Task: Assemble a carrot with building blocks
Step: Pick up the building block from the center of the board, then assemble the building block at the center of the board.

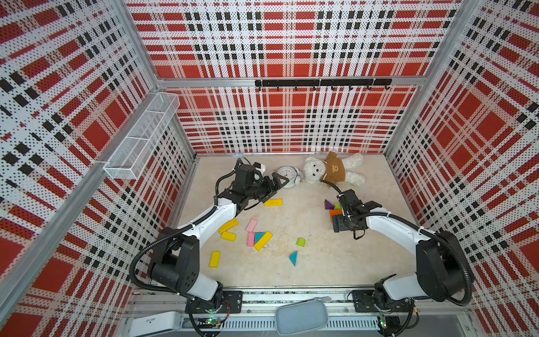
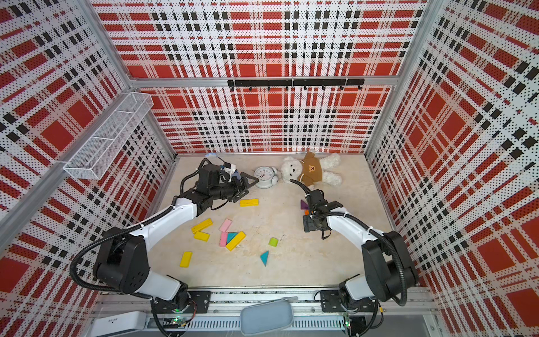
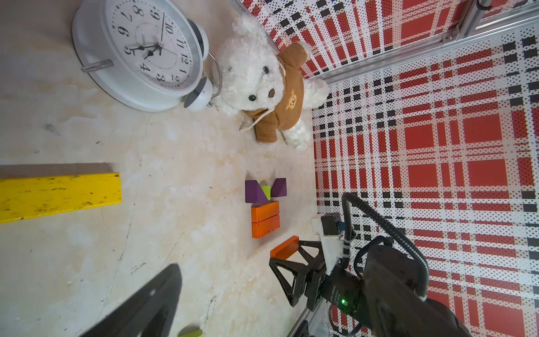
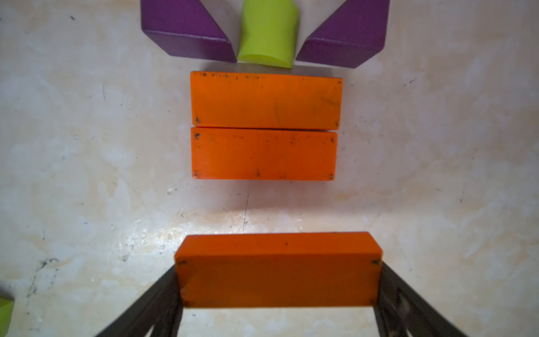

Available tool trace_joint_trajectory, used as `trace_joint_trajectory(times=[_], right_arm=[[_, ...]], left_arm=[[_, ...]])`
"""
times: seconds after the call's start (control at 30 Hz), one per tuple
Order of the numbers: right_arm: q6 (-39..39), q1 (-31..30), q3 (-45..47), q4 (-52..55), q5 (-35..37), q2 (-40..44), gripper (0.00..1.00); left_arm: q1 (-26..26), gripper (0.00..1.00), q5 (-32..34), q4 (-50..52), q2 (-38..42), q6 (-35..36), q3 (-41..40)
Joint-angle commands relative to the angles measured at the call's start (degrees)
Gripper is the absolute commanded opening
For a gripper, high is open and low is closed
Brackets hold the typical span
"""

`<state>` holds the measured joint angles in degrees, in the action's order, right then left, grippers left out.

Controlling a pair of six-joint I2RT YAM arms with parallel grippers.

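Note:
My right gripper (image 4: 278, 274) is shut on an orange bar (image 4: 278, 271), gripped by its two ends just above the table. Just beyond it two more orange bars (image 4: 265, 100) lie side by side below a lime-green stub (image 4: 267, 32) flanked by two purple triangles (image 4: 186, 32). In both top views my right arm hides most of this group (image 1: 335, 213). My left gripper (image 1: 277, 189) hangs open and empty over a yellow bar (image 1: 273, 202) near the clock. Loose yellow (image 1: 228, 225), pink (image 1: 251, 225), teal (image 1: 293, 258) and lime (image 1: 300, 241) building blocks lie mid-table.
A white alarm clock (image 1: 285, 175) and a teddy bear (image 1: 332, 169) lie at the back of the table. A wire basket (image 1: 143, 137) hangs on the left wall, a black hook rail (image 1: 320, 83) on the back wall. A grey pouch (image 1: 302, 316) sits on the front rail.

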<state>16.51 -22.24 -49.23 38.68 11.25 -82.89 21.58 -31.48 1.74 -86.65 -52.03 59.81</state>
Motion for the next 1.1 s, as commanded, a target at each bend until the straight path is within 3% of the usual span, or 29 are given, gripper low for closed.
trace_joint_trajectory(times=[0.0, 0.23, 0.67, 1.07], right_arm=[[-0.75, 1.34, 0.26, -5.98, -3.52, -0.34, 0.89], [3.03, 1.96, 0.35, -4.20, -9.15, -3.23, 0.88], [2.09, 2.35, -1.60, -2.48, -4.87, -8.33, 0.91], [1.39, 3.19, -2.49, -2.34, -5.82, -9.50, 0.92]], left_arm=[[0.13, 1.00, -0.23, -1.12, -0.36, 0.52, -0.30], [0.13, 0.99, -0.09, -1.12, -0.10, 0.53, -0.39], [0.50, 0.99, -0.24, -1.21, 0.01, 0.35, -0.48], [0.48, 0.99, -0.24, -1.30, -0.24, 0.35, -0.47]])
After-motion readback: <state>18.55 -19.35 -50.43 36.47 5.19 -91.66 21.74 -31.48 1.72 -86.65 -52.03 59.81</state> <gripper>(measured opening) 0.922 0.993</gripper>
